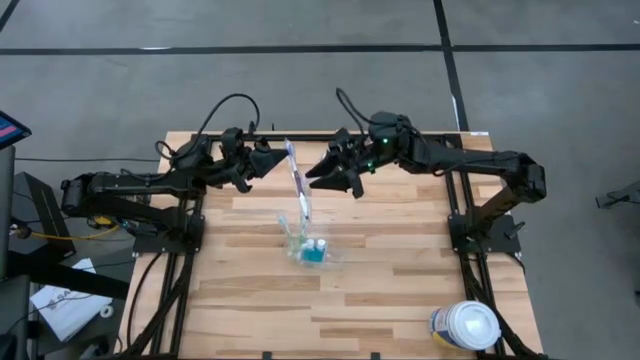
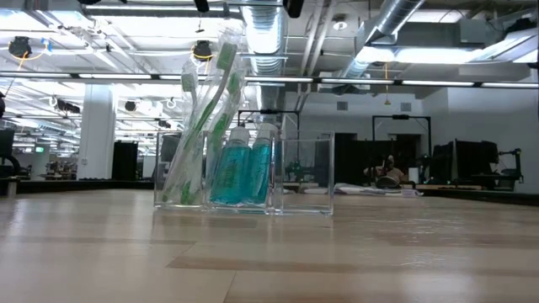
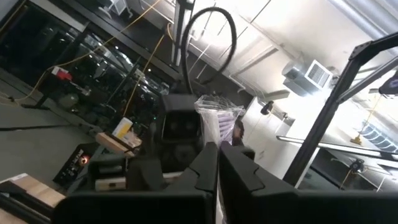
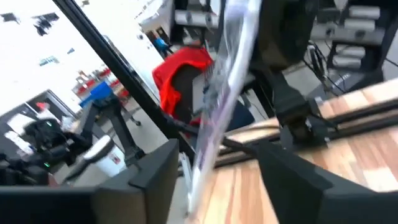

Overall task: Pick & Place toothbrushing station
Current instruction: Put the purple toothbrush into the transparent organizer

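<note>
Clear plastic defines the toothbrushing station (image 1: 312, 250), which stands upright near the middle of the wooden desk (image 1: 380, 300); the low view shows green-and-white toothbrushes (image 2: 206, 118) leaning in its one end compartment, two teal bottles (image 2: 242, 172) in the middle, and the other end compartment apparently vacant. Both arms are raised over the far half of the desk. The left gripper (image 1: 272, 160) has its jaws pressed together on the upper end of a packaged toothbrush (image 1: 297, 180), a long clear-wrapped item with purple print that hangs down toward the station. The right gripper (image 1: 335, 178) sits just beside the package on the opposite side, its jaws spread; the right wrist view shows the package passing between the two fingers without a confirmed pinch. Assessment: a handover to the left arm appears to be the step in hand, with insertion into the station outstanding. Recommended practice: draw the right jaws straight back, clear of the wrap, before any left-arm travel; keep the package near vertical; lower its free end into the vacant compartment rather than onto the brushes. Risks noted: the crinkled wrap may snag on a rim, and the light station may tip or slide. A white-lidded tub (image 1: 466, 326) stands at the near right corner, well apart.
</note>
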`<state>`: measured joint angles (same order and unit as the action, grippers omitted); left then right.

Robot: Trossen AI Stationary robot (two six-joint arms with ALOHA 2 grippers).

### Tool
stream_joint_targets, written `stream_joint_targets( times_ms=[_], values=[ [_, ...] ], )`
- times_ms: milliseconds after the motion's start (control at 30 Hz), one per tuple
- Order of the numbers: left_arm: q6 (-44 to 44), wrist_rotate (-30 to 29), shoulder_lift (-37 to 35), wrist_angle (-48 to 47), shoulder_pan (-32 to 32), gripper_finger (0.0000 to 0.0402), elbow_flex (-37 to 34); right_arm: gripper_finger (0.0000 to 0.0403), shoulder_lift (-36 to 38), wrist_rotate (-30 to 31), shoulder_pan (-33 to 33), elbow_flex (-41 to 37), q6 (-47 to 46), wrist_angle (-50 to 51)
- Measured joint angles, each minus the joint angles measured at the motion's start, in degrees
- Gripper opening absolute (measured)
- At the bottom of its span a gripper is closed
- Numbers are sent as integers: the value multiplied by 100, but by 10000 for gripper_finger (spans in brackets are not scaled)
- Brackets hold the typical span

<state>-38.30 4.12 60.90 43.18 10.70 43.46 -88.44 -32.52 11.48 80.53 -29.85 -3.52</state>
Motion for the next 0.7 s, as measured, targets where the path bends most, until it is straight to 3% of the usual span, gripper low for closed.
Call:
stream_joint_targets(
  times_ms=[200, 533, 700],
  values=[
    [-7, 31, 2, -362, 0, 0, 1, 232, 2, -61, 114, 0, -219, -336],
    [-117, 32, 271, -308, 0, 0, 21, 170, -142, -85, 150, -4, -495, -511],
    [-61, 403, 726, -208, 0, 0, 445, 152, -488, -372, 151, -2, -875, -1178]
  ],
)
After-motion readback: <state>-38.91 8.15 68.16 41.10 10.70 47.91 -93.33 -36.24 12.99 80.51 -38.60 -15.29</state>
